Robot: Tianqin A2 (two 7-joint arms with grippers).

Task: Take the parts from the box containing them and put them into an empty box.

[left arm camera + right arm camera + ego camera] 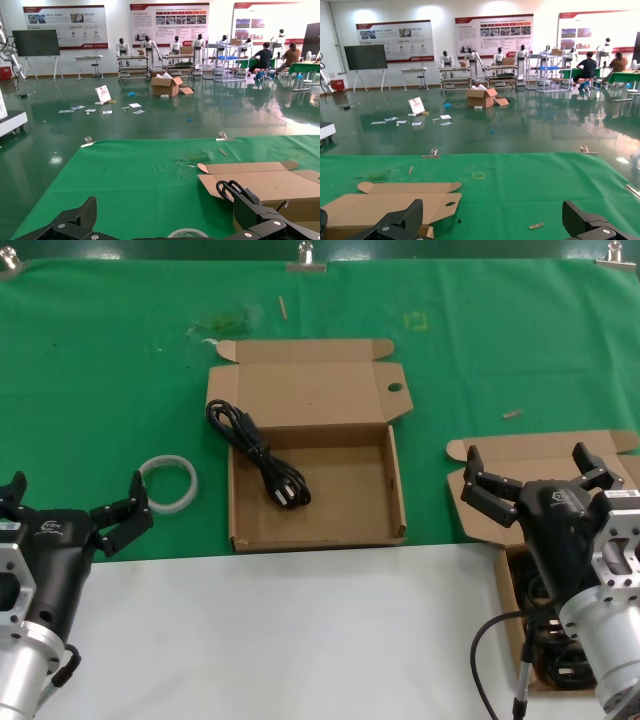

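Over the source box (560, 590) at the table's right edge: right gripper (535, 480) raised with fingers spread, empty, apparently poised to dip for the remaining black cords (545, 640). At centre, hole-tabbed box (390, 490) lid-back, already holding one cord (262, 455) slanting across its back-left corner. Low on the left, beside a white ring (168, 483): left gripper (75, 512) spread too, idle, presumably kept clear.

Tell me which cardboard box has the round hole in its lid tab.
The centre box, on the green cloth, holding one black cord. Its right lid tab shows the hole; the box under the right gripper shows none.

Centre box (318, 532) open-topped, one cord (262, 457) slanting across its back-left corner; ring (168, 483) just left.
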